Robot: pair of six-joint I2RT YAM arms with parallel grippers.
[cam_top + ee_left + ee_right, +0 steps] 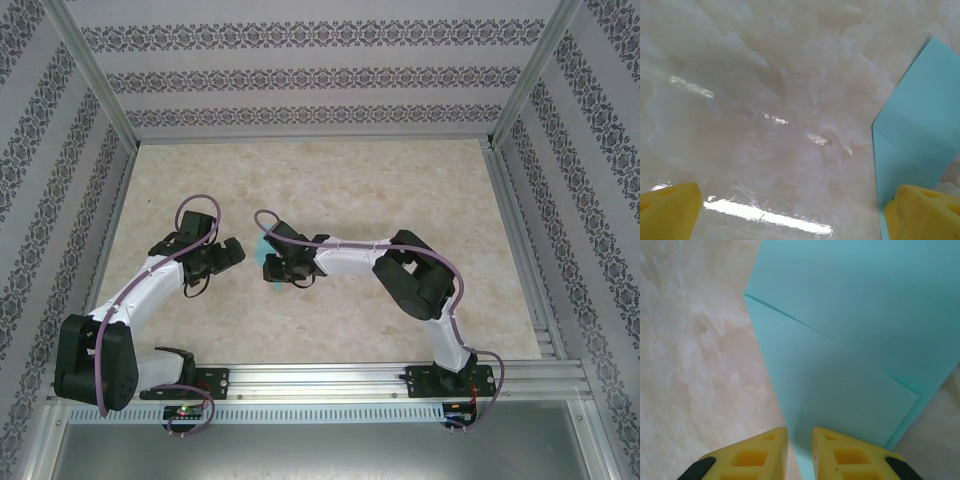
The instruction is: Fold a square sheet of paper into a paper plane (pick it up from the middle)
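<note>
1. My right gripper point(800, 434) has its yellow fingers point(752, 454) drawn almost together, and the sheet of paper point(855, 315) runs down into the narrow gap between them, but they stand apart over the sheet and are not pinching it
2. My left gripper point(797, 195) is spread wide with nothing between its pads; it hovers just beside the sheet, which comes into its view from the right as an angled turquoise corner
3. From above, the sheet shows as a small turquoise sliver between the two grippers, near the middle of the table point(380, 190). Most of it is hidden by the right wrist, and I cannot tell whether it lies flat or is lifted
4. Progress, as I judge it: the sheet is no plain square. The right wrist view shows straight-edged flaps overlapping a lower layer, so at least some early folds are in
5. What is left: I see no narrow pointed dart with a centre crease, so the remaining folds and the wings are not yet done
</note>
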